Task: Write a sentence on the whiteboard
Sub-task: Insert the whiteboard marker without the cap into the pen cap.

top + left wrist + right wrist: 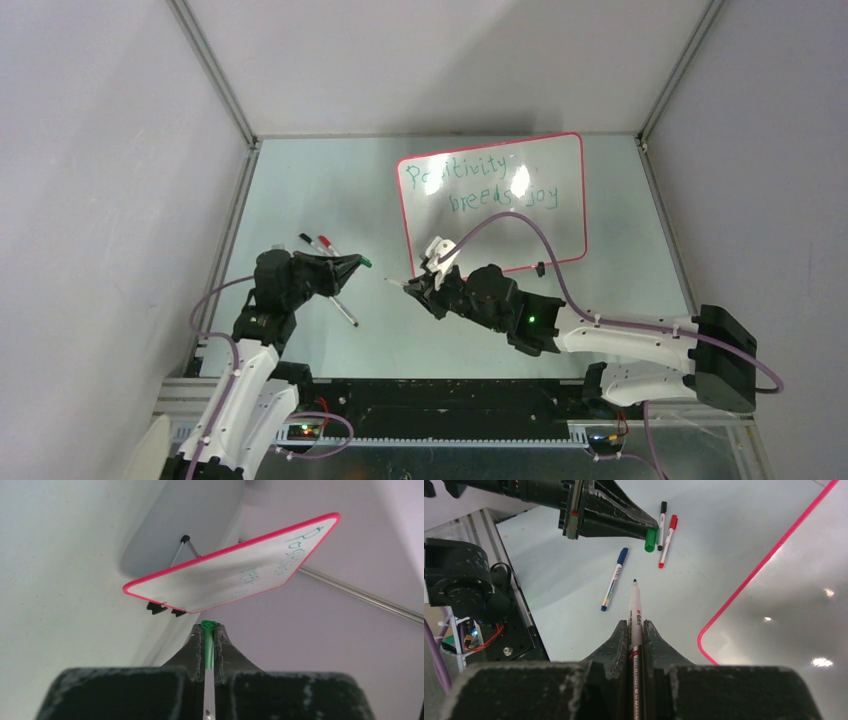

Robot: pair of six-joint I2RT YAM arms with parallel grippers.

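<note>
The whiteboard [562,228] stands propped at a slant at the back right of the table, red-pink rimmed. The sentence [488,184] in green marker reads "Positivity breeds joy" on two lines; it also shows on the whiteboard [215,580] as the sentence [296,549]. My right gripper [635,623] is shut on a white marker [635,605], whose bare tip points left, off the board's near left corner [705,647]. My left gripper [209,628] is shut on the green cap [208,642]. In the top view the left gripper [352,264] and right gripper [412,286] face each other, a short gap apart.
Three capped markers lie on the table left of the board: black [663,517], red [667,540] and blue [614,579]. The board's two black feet [156,608] stick out at its edge. Enclosure walls and metal rails [225,260] border the table.
</note>
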